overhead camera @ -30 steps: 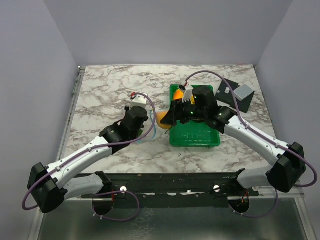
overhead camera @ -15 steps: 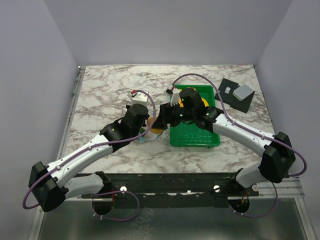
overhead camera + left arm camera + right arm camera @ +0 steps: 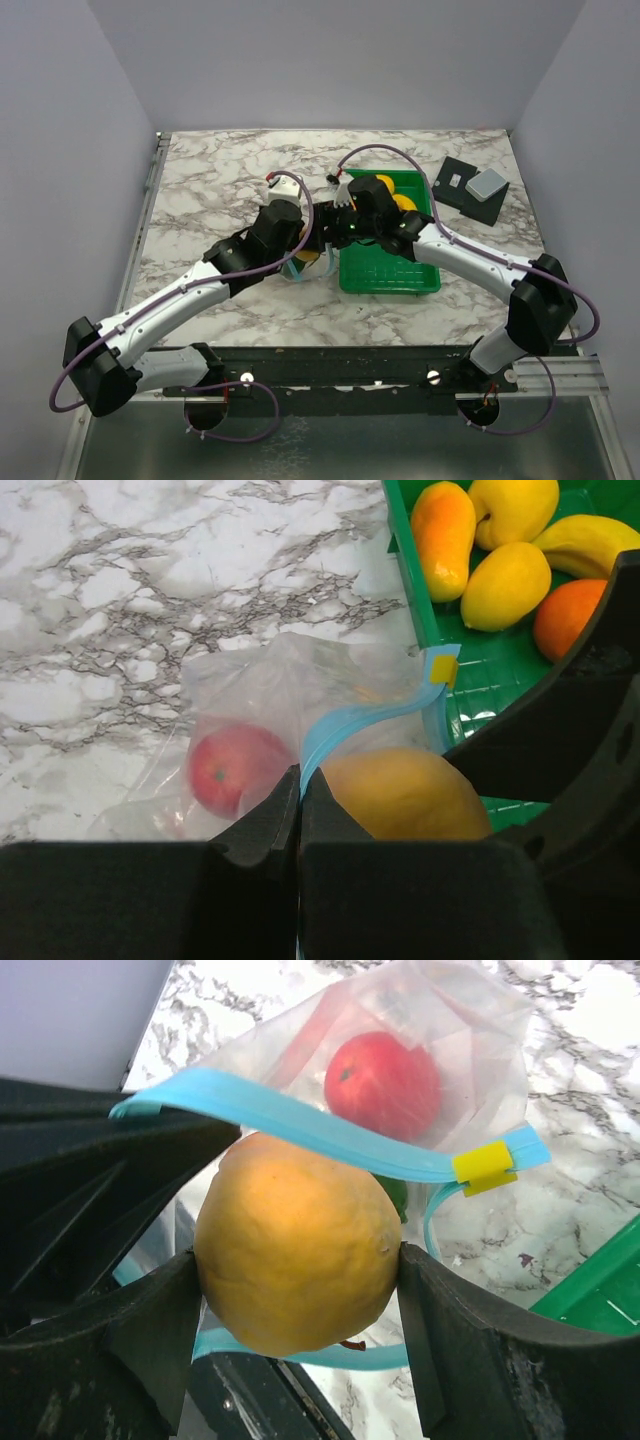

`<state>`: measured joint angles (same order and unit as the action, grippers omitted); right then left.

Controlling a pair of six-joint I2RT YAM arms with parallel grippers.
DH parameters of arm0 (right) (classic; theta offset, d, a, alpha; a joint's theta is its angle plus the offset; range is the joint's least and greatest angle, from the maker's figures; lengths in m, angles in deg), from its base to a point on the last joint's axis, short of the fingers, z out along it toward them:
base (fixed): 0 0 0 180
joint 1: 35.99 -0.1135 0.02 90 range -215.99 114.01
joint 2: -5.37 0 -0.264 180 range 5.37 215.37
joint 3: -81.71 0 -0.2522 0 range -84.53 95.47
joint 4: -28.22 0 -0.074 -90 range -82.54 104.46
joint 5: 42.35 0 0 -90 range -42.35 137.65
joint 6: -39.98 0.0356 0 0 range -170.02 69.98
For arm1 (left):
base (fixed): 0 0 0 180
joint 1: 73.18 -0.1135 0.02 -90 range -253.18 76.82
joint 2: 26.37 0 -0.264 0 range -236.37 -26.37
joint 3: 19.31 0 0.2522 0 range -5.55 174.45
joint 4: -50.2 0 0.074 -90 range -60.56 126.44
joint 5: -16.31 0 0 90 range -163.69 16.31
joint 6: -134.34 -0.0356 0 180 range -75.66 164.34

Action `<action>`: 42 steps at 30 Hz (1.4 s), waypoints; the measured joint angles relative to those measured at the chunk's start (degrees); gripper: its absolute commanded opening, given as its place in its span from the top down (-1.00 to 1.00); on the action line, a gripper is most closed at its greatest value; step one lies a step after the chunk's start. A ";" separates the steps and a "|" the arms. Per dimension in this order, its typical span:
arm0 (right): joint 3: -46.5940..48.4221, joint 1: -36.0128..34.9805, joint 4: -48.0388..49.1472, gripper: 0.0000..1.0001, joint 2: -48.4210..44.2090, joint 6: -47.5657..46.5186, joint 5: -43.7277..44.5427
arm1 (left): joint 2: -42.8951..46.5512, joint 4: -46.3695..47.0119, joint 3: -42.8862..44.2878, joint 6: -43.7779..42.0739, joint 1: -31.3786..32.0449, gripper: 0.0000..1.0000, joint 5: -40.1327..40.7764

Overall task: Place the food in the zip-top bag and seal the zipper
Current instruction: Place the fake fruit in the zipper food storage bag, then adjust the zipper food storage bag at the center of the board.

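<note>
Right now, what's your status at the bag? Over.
Left gripper shut on zipper strip, holding bag open. Right gripper shut on orange fruit, between the zipper lips. Red fruit inside. Nothing blocking; more fruit in green tray.

Green tray [image 3: 390,275] and grey block [image 3: 488,183] sit on the marble table [image 3: 220,180].

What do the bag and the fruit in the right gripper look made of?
The bag: thin clear plastic film, glossy, wrinkled; the red fruit shows through. The orange fruit: likely hard plastic, matte, finely pitted skin, undented by the grip.
</note>
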<state>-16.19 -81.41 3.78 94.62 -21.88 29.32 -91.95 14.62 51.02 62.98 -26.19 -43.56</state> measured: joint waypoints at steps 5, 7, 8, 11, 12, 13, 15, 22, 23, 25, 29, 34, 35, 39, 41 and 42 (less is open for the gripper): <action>0.00 0.00 0.15 0.22 0.55 1.88 4.81 | -1.49 -1.57 1.81 2.12 0.00 1.00 -2.49; 0.00 0.00 0.15 0.09 0.66 2.67 6.82 | -1.95 -2.14 2.73 2.82 0.00 1.00 -3.26; 0.00 0.00 0.15 0.00 0.66 3.08 7.67 | -2.05 -2.34 3.10 3.10 0.00 1.00 -3.56; 0.02 0.00 0.15 -0.25 0.66 4.07 9.68 | -2.05 -3.23 4.09 3.80 0.00 1.00 -4.04; 0.02 0.00 0.15 -0.38 0.66 4.42 10.12 | -2.05 -3.39 4.31 4.07 0.00 1.00 -4.11; 0.02 0.00 0.15 -0.48 0.66 4.63 10.38 | -2.05 -3.69 4.52 4.31 0.00 1.00 -4.17; 0.02 0.00 0.15 -0.65 0.66 5.01 10.84 | -2.05 -4.09 4.63 4.72 0.00 1.00 -4.20; 0.02 0.00 0.48 -0.96 0.59 4.94 10.60 | -2.03 -4.52 4.66 5.90 0.00 1.00 -4.15; 0.02 0.00 0.48 -0.99 0.55 4.83 10.34 | -2.03 -4.57 4.66 6.10 0.00 1.00 -4.15; 0.02 0.00 0.52 -1.00 0.31 4.63 9.86 | -2.03 -4.63 4.66 6.67 0.00 1.00 -4.15; 0.02 0.00 0.52 -1.00 -0.72 4.22 9.66 | -2.03 -4.72 4.66 7.48 0.00 1.00 -4.13; 0.02 0.00 0.20 -1.00 -3.67 3.30 9.77 | -2.03 -4.83 4.66 7.98 -0.04 1.00 -3.76; 0.02 0.00 0.07 -0.99 -4.48 3.17 9.99 | -2.03 -4.90 4.66 8.02 -0.04 1.00 -3.76; 0.02 0.00 -1.92 -0.93 -7.48 2.47 11.58 | -2.03 -4.96 4.66 8.33 -0.04 1.00 -3.72; -0.07 0.00 -3.15 -0.87 -8.76 2.38 12.81 | -2.03 -5.05 4.66 8.37 -0.04 1.00 -3.69; -0.17 0.00 -3.78 -0.84 -9.29 2.45 13.51 | -2.03 -5.09 4.66 8.37 -0.04 1.00 -3.69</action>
<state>-16.37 -81.41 0.00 85.33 -19.43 42.83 -93.99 9.53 55.68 71.35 -26.24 -47.25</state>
